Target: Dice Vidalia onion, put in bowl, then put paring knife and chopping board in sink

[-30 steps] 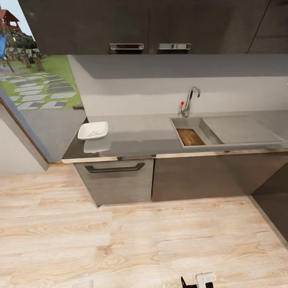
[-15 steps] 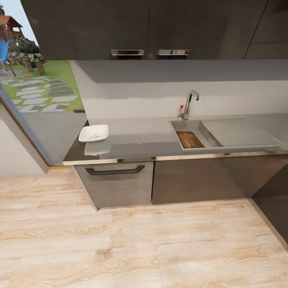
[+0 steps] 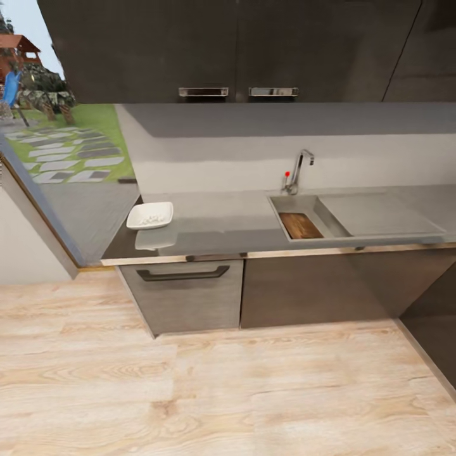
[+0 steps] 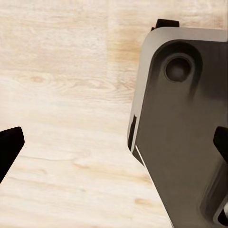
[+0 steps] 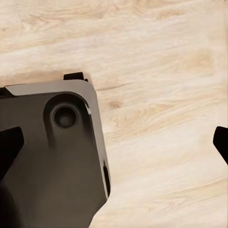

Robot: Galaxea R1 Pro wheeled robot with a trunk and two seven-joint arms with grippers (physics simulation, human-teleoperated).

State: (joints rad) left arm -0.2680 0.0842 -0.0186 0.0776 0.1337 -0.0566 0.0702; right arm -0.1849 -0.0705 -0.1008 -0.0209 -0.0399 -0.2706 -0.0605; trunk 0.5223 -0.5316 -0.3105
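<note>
Both grippers, the left gripper (image 4: 114,147) and right gripper (image 5: 114,142), hang spread and empty over wood floor (image 3: 221,392); beyond, centre-right, the chopping board (image 3: 300,225) lies in the sink (image 3: 297,204), the bowl (image 3: 150,215) left on the countertop (image 3: 221,221). Any closing check should confirm the paring knife, unseen here.

bowl (image 3: 149,215) on countertop (image 3: 221,221) far left | chopping board (image 3: 301,225) in sink (image 3: 304,218) right

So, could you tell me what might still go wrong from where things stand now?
1. The bowl with the whitish bits sits near the countertop edge; a bump could knock it off.
2. The chopping board lies in the sink, but I cannot make out the paring knife there, so that step may be unfinished.
</note>
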